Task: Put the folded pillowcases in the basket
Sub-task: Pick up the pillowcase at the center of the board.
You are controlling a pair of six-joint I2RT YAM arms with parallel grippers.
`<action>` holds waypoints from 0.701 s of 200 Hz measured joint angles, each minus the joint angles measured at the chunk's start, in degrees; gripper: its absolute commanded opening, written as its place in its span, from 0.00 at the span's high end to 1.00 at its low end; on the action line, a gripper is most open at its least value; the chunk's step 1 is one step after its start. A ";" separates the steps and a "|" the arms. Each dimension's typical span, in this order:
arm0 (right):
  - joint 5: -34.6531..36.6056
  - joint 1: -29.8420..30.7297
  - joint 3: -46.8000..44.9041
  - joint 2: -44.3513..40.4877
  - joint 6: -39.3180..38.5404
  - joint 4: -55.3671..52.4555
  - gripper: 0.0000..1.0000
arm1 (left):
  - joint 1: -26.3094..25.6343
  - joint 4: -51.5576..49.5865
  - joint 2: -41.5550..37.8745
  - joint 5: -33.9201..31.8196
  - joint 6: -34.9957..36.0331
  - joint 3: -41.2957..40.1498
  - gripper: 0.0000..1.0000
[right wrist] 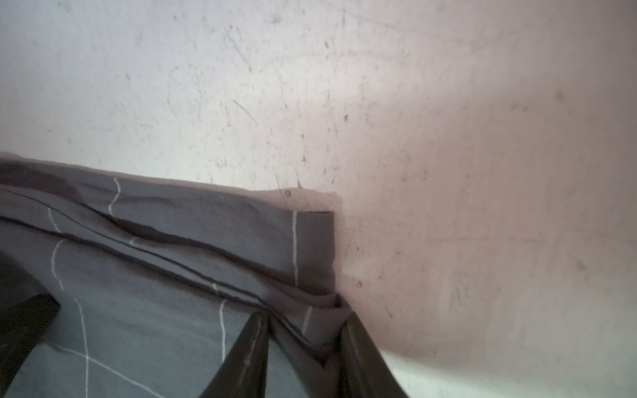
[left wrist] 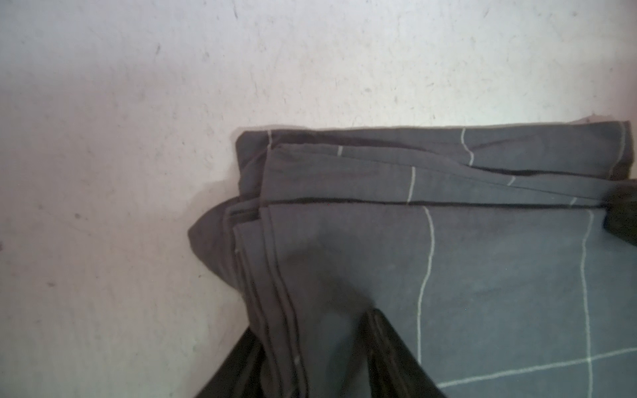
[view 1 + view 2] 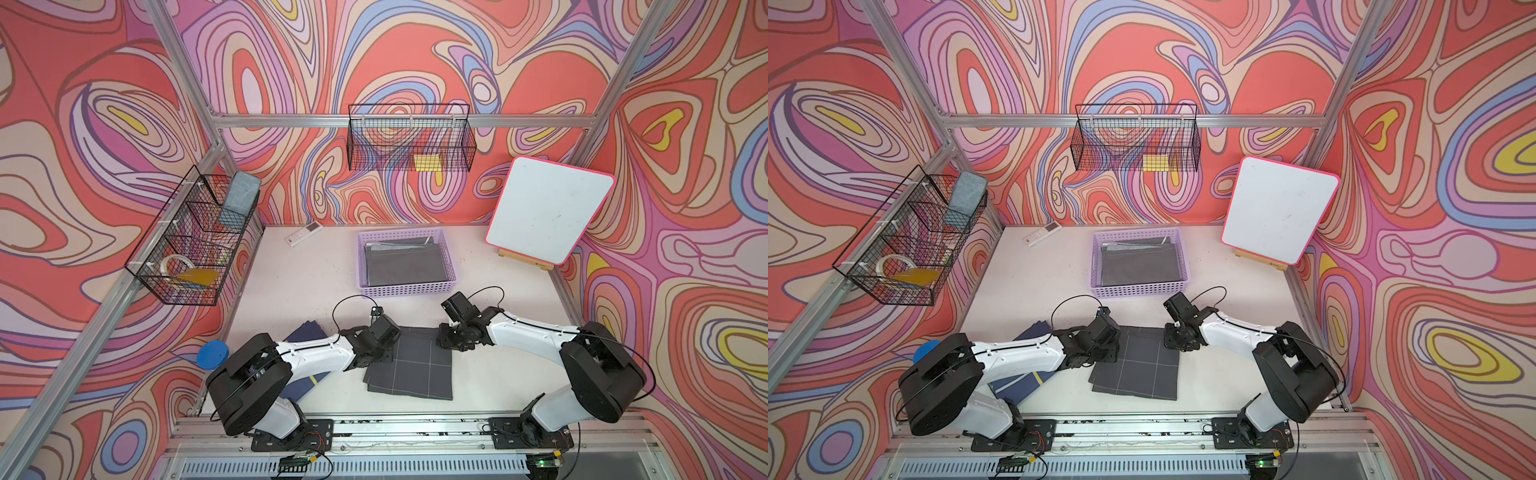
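The folded pillowcase (image 3: 409, 368) (image 3: 1136, 368) is dark grey with thin white grid lines and lies flat on the table near the front in both top views. My left gripper (image 3: 388, 351) (image 2: 312, 330) is at its far left corner, closing on the layered edge. At the far right corner my right gripper (image 3: 442, 338) (image 1: 305, 330) is closing on the bunched cloth. The lilac basket (image 3: 405, 289) (image 3: 1138, 289) stands behind the pillowcase, apart from it. Grey folded cloth lies inside the basket.
A navy cloth (image 3: 309, 332) lies under my left arm beside a blue round lid (image 3: 212, 353). A pink-edged whiteboard (image 3: 548, 212) leans at the back right. A remote (image 3: 302, 234) lies at the back left. Black wire baskets (image 3: 191, 241) (image 3: 411, 137) hang on the walls.
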 measured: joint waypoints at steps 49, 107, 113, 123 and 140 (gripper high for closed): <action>-0.44 0.72 0.74 1.11 -0.28 0.48 0.76 | 0.26 2.32 -0.02 1.25 -0.24 -0.98 0.93; -1.49 1.20 0.70 1.49 -0.15 1.66 1.00 | 0.26 3.17 -0.02 1.86 -0.24 -1.14 1.00; -1.49 1.20 0.68 1.46 0.04 1.70 1.00 | 0.26 3.19 -0.02 1.86 -0.24 -1.14 1.00; -1.51 1.20 0.55 1.36 0.09 1.86 1.00 | 0.26 3.19 -0.11 1.86 -0.26 -1.20 1.00; -1.51 1.20 0.02 0.79 0.09 2.40 1.00 | 0.26 3.65 -0.48 1.84 -0.24 -1.62 1.00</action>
